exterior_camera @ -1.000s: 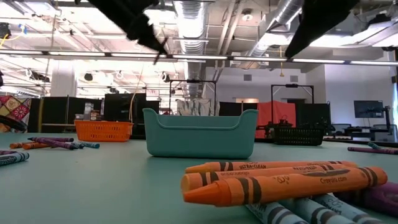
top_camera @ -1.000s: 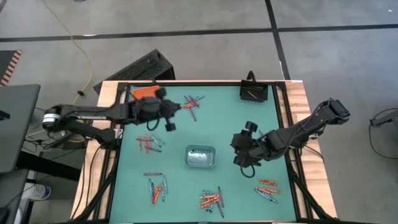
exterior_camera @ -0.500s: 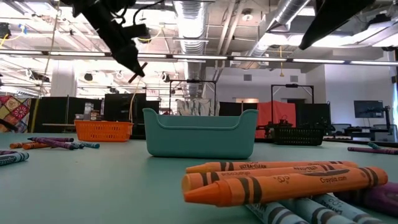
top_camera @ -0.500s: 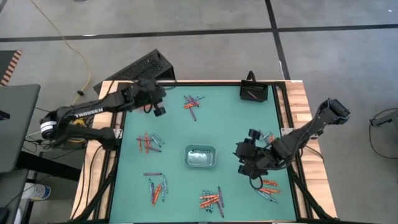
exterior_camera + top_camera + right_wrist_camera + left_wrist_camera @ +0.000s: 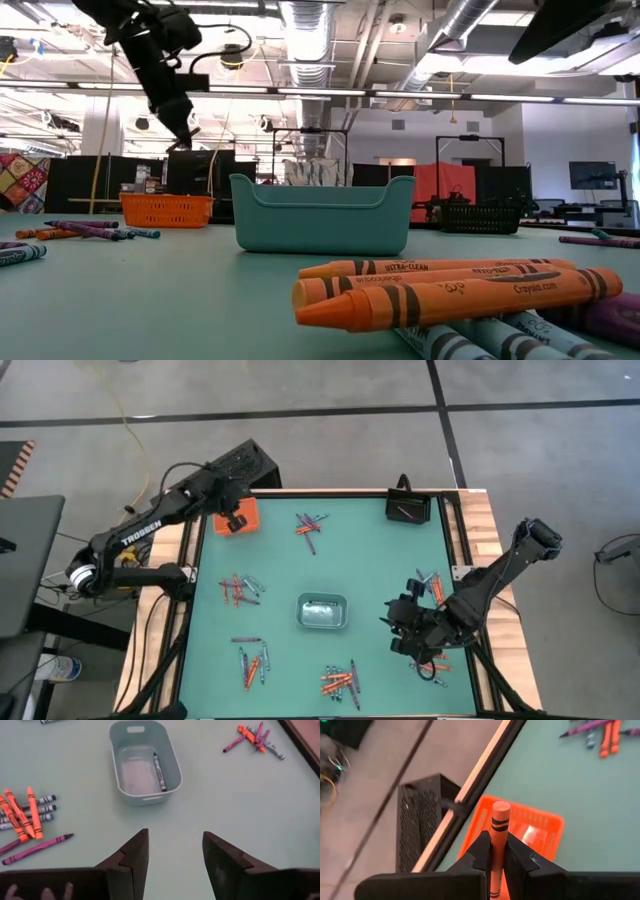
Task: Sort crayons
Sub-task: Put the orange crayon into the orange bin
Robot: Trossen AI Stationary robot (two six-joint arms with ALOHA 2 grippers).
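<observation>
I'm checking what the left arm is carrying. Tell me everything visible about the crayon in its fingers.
The orange crayon is a thin stick with a paper wrapper bearing black bands near its flat end. It is clamped between the left gripper's two dark fingers, its end poking out past them, above the orange tray at the table's corner. Only the fingers touch it.

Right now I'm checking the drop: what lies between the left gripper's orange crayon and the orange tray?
Nothing. In the left wrist view the left gripper holds the orange crayon over the orange tray; only air lies between.
</observation>
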